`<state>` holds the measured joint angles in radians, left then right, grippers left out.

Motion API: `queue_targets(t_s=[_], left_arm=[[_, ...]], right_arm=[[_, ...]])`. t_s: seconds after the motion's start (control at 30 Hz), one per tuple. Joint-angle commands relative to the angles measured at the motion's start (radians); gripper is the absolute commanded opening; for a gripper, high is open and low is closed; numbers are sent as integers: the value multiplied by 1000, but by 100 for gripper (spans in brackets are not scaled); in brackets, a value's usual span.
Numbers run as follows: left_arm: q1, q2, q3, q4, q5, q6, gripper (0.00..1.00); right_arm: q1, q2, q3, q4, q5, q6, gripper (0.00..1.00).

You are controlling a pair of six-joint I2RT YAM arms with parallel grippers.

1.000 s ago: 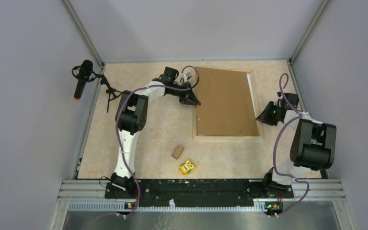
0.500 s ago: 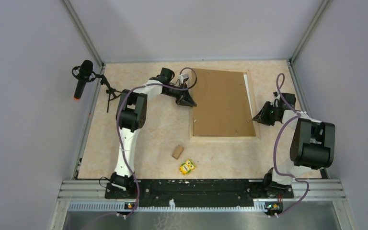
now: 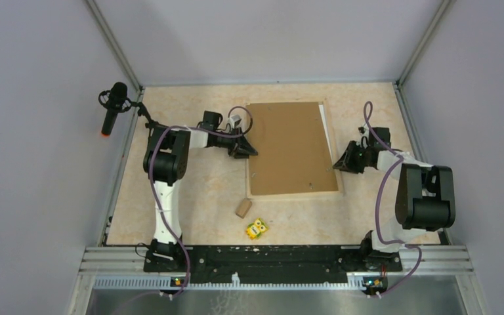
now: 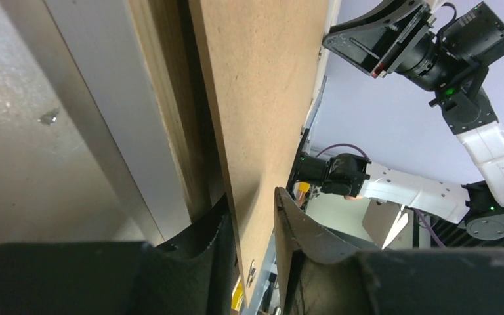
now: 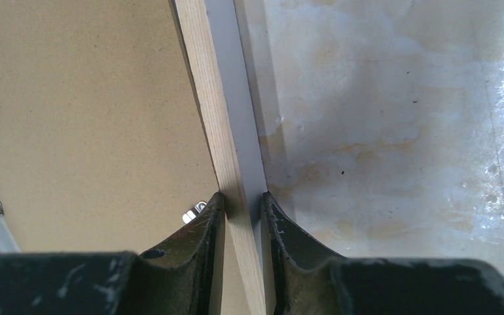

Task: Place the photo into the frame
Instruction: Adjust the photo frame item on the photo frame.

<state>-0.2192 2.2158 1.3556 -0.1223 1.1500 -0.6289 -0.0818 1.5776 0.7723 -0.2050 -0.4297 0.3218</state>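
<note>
the frame [image 5: 209, 98] sits at the far middle of the table [image 3: 190, 190], between the 2 arms, with the brown backing board [image 3: 289, 147] over it. the right gripper [image 5: 241, 197] is clenched on the frame's pale wood strip at its right edge. the left gripper [image 4: 252, 197] straddles the board's left edge, 1 finger on each side; we cannot tell whether it pinches or hangs loose.

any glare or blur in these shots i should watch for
Top view: even light, sharp, no strong glare on the backing board. Left wrist view: the left gripper's fingers are dark and soft near the lens, while the board is clearer. Right wrist view: sheen on the table at right; the frame strip is sharp.
</note>
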Motion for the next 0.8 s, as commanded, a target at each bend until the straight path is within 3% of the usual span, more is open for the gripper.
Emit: queue_targets(t_s=[0.0, 0.07, 0.17, 0.23, 0.3, 0.33, 0.5, 0.6, 0.77], left_arm=[[-20, -93, -98, 399, -4, -221, 32], [-21, -106, -136, 442, -42, -238, 36], [-27, -103, -167, 525, -45, -295, 34], [-32, -96, -171, 571, -31, -329, 24], [-32, -97, -167, 564, -28, -324, 9], [-32, -97, -155, 532, -23, -305, 1], [-22, -101, -79, 224, -30, -114, 0], [-20, -84, -33, 90, -10, -28, 0], [-3, -99, -33, 41, 21, 17, 0]], right_arm=[[11, -19, 33, 21, -82, 38, 11], [11, -15, 35, 17, -68, 32, 11], [11, -2, 37, 20, -63, 27, 11], [11, 7, 43, 21, -56, 26, 12], [11, 15, 53, 18, -35, 25, 19], [11, 17, 58, 17, -24, 25, 23], [11, 19, 89, 33, 22, 50, 38], [11, 44, 121, 66, 28, 70, 40], [11, 138, 198, 71, 60, 58, 40]])
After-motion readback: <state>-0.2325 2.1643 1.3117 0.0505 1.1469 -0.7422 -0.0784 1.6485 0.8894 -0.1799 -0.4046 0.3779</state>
